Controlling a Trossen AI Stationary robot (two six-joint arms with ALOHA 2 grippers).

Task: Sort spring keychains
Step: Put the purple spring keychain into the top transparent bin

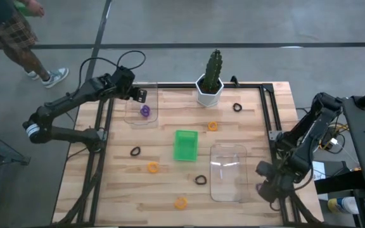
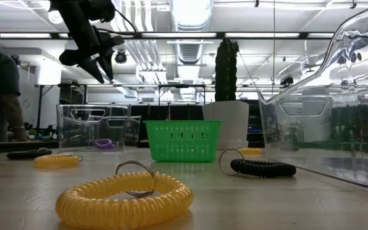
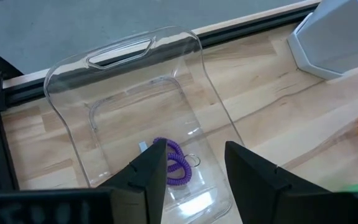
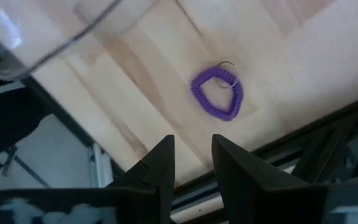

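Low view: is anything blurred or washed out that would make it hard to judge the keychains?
Low view: the nearest yellow keychain looks soft, close to the lens; the clear tray at right mirrors the ceiling lights, and those lights glare behind the cactus. Left wrist view: the clear tray carries bright reflections, yet the purple keychain inside reads clearly.

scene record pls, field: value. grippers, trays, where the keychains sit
left gripper: open, empty, above the clear tray at the table's far left
far-left clear tray: holds one purple keychain
right gripper: open, empty, over a second purple keychain lying on the wood at the near right edge
right clear tray: no keychain visible inside
green basket: mid-table
loose on wood: three orange keychains, three black keychains
potted cactus: far edge
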